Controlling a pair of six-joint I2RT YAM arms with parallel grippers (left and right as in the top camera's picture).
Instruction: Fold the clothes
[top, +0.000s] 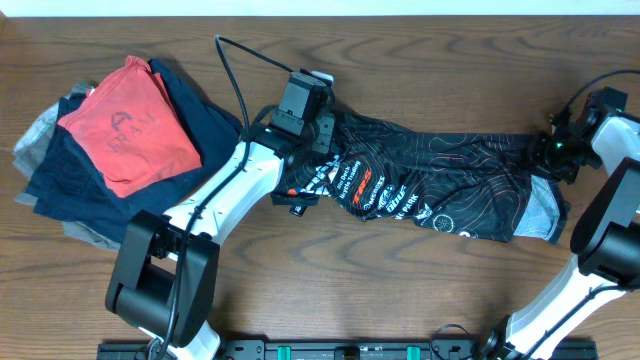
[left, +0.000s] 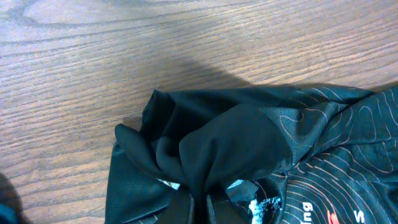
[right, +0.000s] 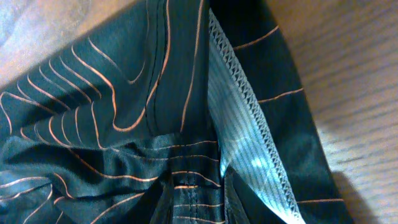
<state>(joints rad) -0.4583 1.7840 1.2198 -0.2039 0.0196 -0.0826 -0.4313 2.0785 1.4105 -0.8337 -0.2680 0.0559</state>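
The black jersey (top: 430, 180) with fine orange and white contour lines and small logos lies stretched across the middle of the table in the overhead view. My left gripper (top: 300, 125) is shut on its bunched left end; the left wrist view shows black cloth (left: 217, 143) pinched between the fingers (left: 200, 208). My right gripper (top: 557, 145) is still part open around the jersey's right end; the right wrist view shows a seam (right: 193, 186) with orange lines lying between the parted fingers (right: 198, 202), and a pale inner hem (right: 242, 124) beside it.
A pile of clothes sits at the left: a red-orange shirt (top: 130, 125) on top of navy garments (top: 70, 175) and a grey one (top: 35, 130). A black cable (top: 235, 80) arcs over the table behind the left arm. Bare wood (left: 93, 62) lies beyond the jersey.
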